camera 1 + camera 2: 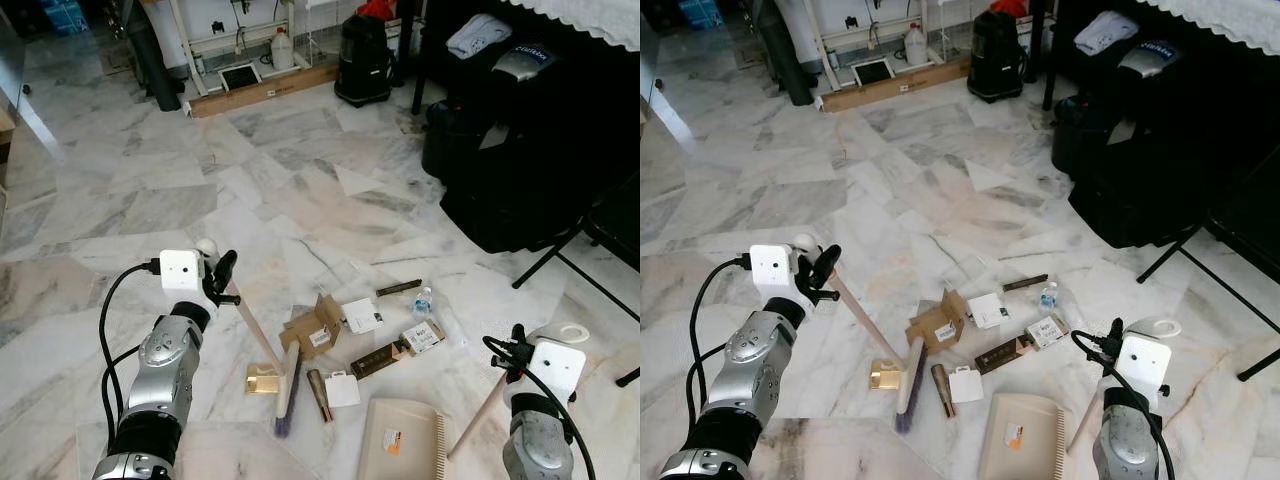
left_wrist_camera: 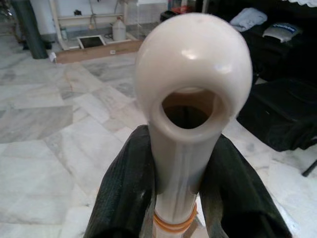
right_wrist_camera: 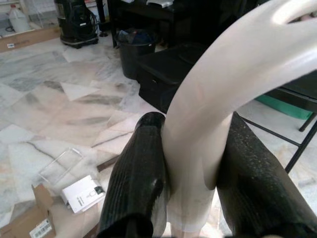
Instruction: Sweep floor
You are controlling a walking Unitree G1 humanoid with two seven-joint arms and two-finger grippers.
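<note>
The broom [image 1: 283,385] leaned across the marble floor [image 1: 150,200], its cream handle rising from a purple-bristled head near the middle of the litter up to the left hand [image 1: 222,280], which was pinched on the handle just below its rounded, holed cap. The right hand [image 1: 512,345] was pressed around the curved cream handle of the dustpan [image 1: 400,438], a beige pan lying flat on the floor at the near right of the broom head. Scattered around lay a torn cardboard box [image 1: 313,328], small white boxes [image 1: 362,316], a brown tube [image 1: 320,394] and a small plastic bottle [image 1: 423,301]. The floor was pale grey-veined marble in irregular slabs. Farther right stood black bags [image 1: 520,150]; far off, a black vacuum cleaner [image 1: 362,60] and a long cardboard carton [image 1: 265,92].
</note>
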